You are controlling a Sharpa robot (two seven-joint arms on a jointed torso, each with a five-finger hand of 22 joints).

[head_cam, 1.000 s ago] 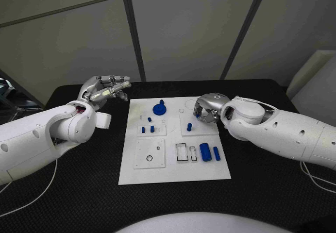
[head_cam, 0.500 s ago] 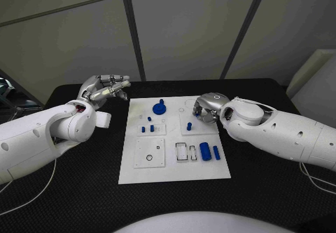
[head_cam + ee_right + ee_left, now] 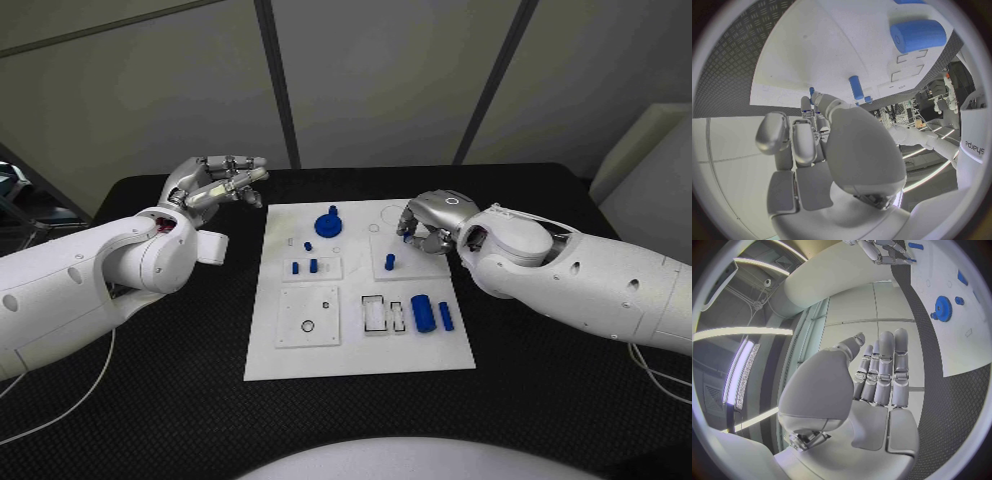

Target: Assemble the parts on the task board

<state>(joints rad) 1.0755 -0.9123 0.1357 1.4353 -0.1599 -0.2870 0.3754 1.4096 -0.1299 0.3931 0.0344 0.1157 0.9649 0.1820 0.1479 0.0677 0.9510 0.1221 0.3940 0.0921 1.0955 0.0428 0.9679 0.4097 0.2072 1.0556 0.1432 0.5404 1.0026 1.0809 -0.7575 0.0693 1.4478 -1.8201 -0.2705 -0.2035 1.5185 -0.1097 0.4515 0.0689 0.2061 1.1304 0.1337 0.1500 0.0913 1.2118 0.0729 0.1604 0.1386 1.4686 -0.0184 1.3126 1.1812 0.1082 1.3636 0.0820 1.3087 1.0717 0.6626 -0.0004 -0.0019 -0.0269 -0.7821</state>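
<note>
R hand [image 3: 428,222] hangs over the far right part of the task board [image 3: 361,355], fingers curled in, a small blue peg held at the fingertips. Blue peg [image 3: 389,262] stands just beside it on the board. L hand [image 3: 216,183] raised off the board's far left corner, fingers loosely apart, holding nothing. Blue gear [image 3: 329,223] sits near the board's far edge.

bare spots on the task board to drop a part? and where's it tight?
Free: the near strip of the task board, below the big blue cylinder and the ring recess. Bare black table lies either side. Crowded: the far half, round the blue gear and small pegs, with the right hand over the far right corner.
</note>
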